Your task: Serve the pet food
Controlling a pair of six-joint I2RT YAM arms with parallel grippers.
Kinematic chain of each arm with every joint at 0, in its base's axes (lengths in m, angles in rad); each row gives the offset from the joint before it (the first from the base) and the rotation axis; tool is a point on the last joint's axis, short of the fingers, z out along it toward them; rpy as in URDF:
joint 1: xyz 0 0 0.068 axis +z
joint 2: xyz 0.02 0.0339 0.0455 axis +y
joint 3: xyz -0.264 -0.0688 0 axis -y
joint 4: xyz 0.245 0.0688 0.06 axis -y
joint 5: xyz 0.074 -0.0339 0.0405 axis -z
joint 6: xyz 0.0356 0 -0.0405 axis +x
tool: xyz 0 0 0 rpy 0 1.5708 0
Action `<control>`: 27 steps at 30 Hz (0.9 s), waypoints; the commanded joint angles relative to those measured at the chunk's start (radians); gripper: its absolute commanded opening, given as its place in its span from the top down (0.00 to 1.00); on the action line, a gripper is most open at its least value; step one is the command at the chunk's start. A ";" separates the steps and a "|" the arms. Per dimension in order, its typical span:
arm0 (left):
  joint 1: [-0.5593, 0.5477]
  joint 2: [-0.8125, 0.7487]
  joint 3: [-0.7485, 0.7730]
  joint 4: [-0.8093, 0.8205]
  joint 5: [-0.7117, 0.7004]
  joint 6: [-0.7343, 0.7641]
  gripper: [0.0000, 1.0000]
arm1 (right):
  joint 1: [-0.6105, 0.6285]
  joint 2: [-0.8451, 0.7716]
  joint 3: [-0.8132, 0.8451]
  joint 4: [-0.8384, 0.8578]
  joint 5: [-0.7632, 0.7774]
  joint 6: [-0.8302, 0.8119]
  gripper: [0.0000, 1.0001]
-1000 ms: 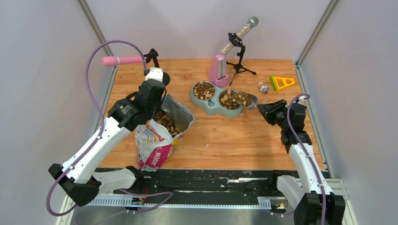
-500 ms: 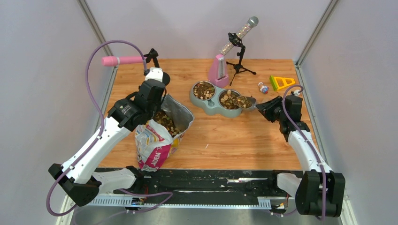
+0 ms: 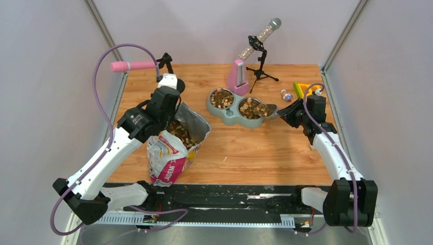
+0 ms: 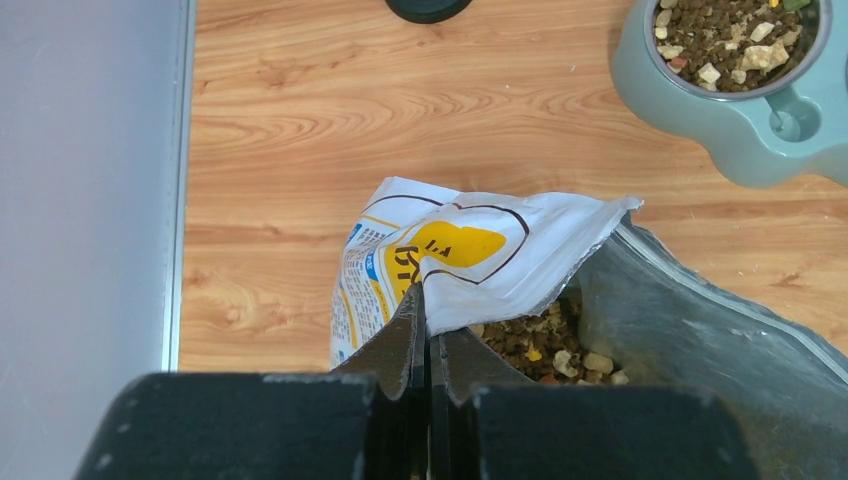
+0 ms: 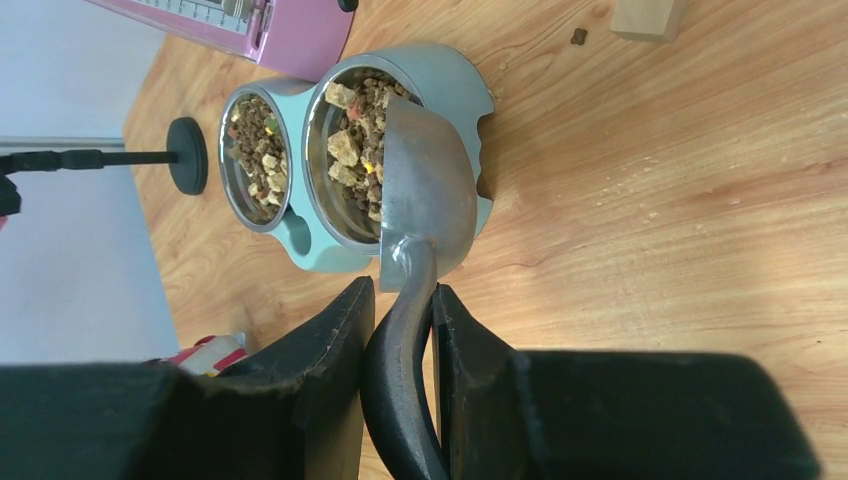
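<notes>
Your left gripper (image 4: pixel 428 322) has its jaws pressed flat together on the folded rim of the bag (image 4: pixel 470 255). It pinches the near-left edge so the mouth stands open and upright on the left side of the table (image 3: pixel 245 148). That grip looks meant to steady the bag for scooping, and kibble shows inside the opening.

Your right gripper (image 5: pixel 403 298) has its jaws closed narrowly around the dark handle of the scoop (image 5: pixel 425 190), gripping just behind the metal cup. The cup is over the right-hand bowl (image 5: pixel 320 120) of the teal feeder (image 3: pixel 232 116), at the far middle of the table. It is rolled over so that its back faces the wrist camera. You cannot see from here whether anything is left inside it.

The pet food (image 5: pixel 355 130) lies heaped in that bowl, brown bits with paler chunks, right beside the cup's edge. The left-hand bowl (image 5: pixel 255 150) is also filled.

Judging by the tilt, you are in the pouring step, with both bowls already well stocked. Watch the low rim, since a heaped bowl can shed pieces onto the wood.
</notes>
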 commanded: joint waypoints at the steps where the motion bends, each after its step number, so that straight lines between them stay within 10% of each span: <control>1: 0.000 -0.045 0.052 0.188 -0.060 0.004 1.00 | 0.050 0.004 0.079 -0.014 0.076 -0.050 1.00; 27: 0.000 -0.049 0.050 0.190 -0.079 0.011 1.00 | 0.290 0.144 0.298 -0.120 0.414 -0.123 1.00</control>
